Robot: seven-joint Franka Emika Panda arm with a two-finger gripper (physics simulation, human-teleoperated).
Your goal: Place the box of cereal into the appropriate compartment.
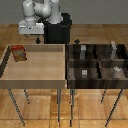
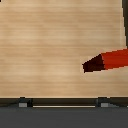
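Note:
The box of cereal (image 1: 19, 52), a small red-orange carton with a yellowish front, stands in the large light-wood tray (image 1: 35, 75) near its corner at the exterior view's left. In the wrist view one red end of the box (image 2: 111, 60) shows over the tray's wood bottom. My gripper (image 1: 39, 41) hangs above the tray's far edge, apart from the box; in the wrist view the gripper (image 2: 62, 102) has its fingertips (image 2: 22, 103) wide apart with nothing between them. The appropriate compartment (image 1: 121, 53) is the far cell of the dark-brown bin at the exterior view's right, holding a tall pale grey block (image 1: 114, 48).
The four-cell divided bin (image 1: 69, 62) stands beside the tray at the exterior view's right. Its other cells hold small grey blocks (image 1: 85, 73) (image 1: 116, 70) (image 1: 82, 49). Tray and bin rest on thin-legged stands. The robot base (image 1: 56, 27) is behind the tray.

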